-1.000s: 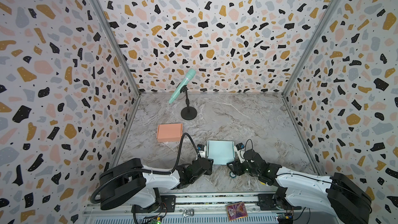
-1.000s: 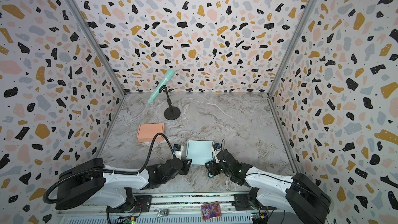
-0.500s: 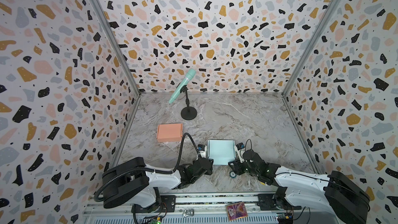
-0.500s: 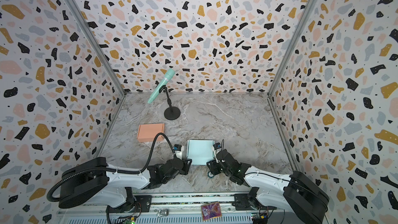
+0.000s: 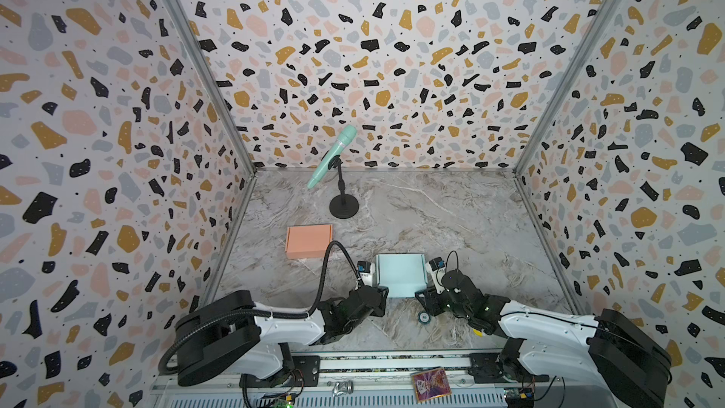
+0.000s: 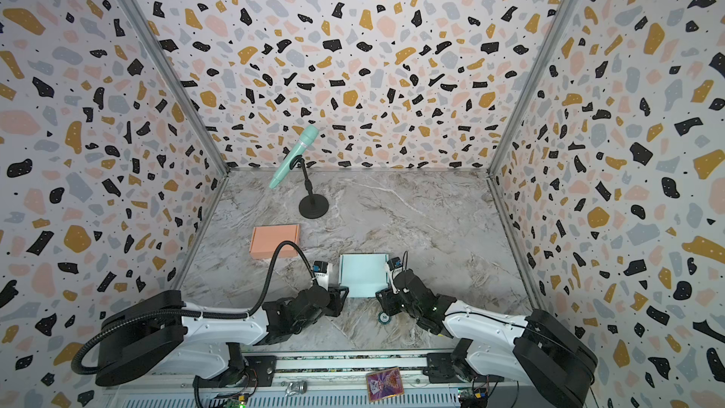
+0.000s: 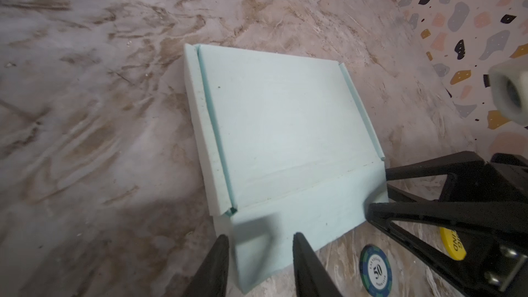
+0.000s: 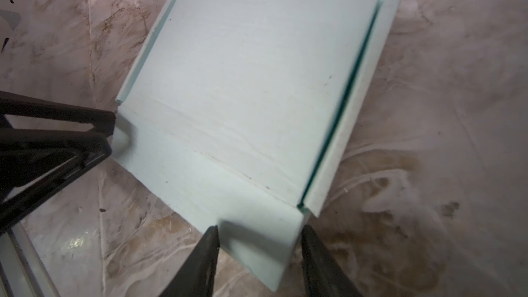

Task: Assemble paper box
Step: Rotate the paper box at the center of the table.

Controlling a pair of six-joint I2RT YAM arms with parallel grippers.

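Paper box (image 5: 400, 277), pale blue matte card with raised side walls and a flat front flap, lies near the table's (image 5: 451, 213) front edge between both arms. Left gripper (image 7: 258, 240) and right gripper (image 8: 258, 231) each stand part open, fingers straddling a flap corner; whether they pinch it I cannot tell. Beside them lies a round poker chip (image 7: 375, 270); farther off, a closed orange box (image 5: 308, 241).

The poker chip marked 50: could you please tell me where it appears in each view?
Top views: poker chip lies on the table just near of the light blue paper box.
Left wrist: bottom edge.
Right wrist: not in view.
Shared landmark: the box's near flap.
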